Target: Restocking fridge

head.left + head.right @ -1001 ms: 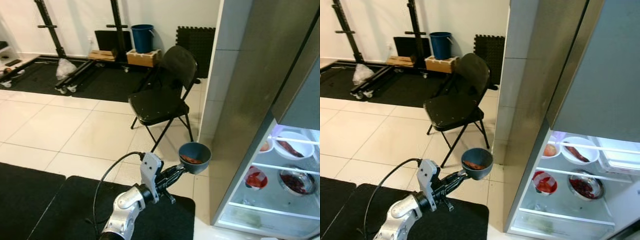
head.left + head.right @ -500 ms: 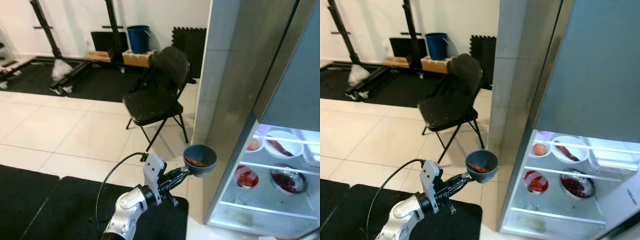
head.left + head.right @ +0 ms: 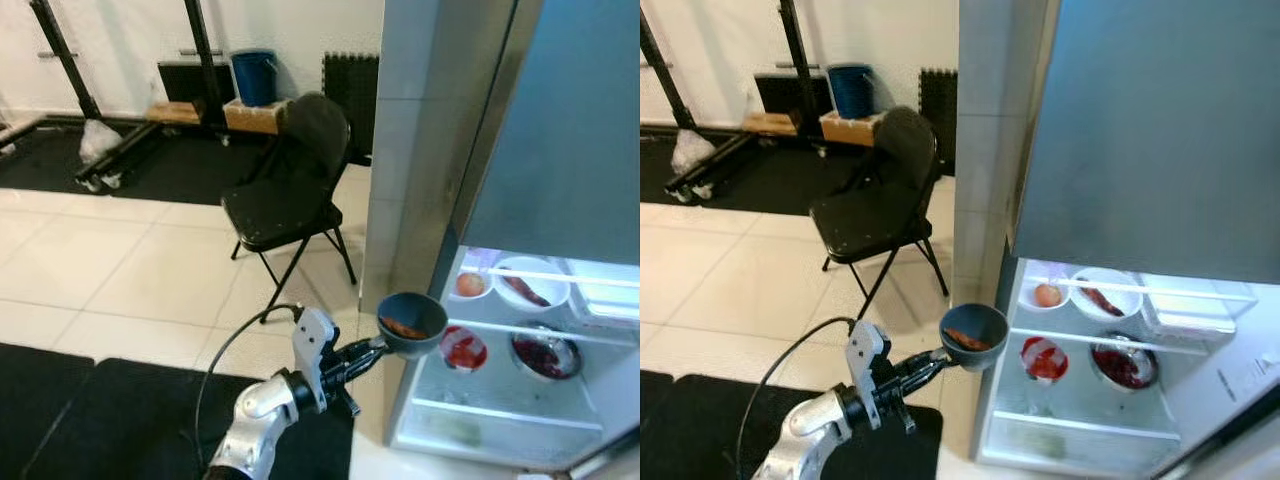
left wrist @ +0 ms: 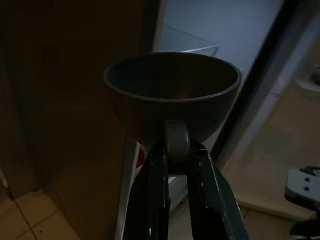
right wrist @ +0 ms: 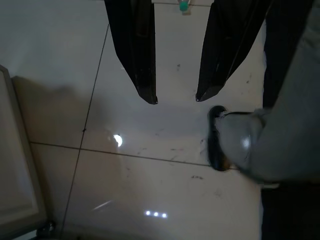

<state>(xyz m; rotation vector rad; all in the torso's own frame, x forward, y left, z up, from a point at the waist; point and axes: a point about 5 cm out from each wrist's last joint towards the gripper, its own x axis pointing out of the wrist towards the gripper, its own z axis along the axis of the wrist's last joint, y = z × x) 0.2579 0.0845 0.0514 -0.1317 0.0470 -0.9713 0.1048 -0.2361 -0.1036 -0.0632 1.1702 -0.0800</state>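
Now left gripper (image 3: 372, 347) clamping blue bowl (image 3: 411, 323) handle, carrying toward open fridge (image 3: 520, 420); next needing shelf placement. Right gripper (image 5: 175, 97) hanging wide.

Home setting, looks like a combined utility / home-gym room. Evidence: open fridge (image 3: 520, 300) with lit shelves holding bowls of food (image 3: 530, 285); pale tiled floor (image 3: 120, 270); black folding chair (image 3: 290, 195) beside the fridge; black rack uprights (image 3: 205, 60) on dark floor mats (image 3: 60, 165) along the far white wall; blue bucket (image 3: 253, 77) on a wooden crate (image 3: 252, 113); stacked foam tiles (image 3: 350, 85) leaning on the wall.
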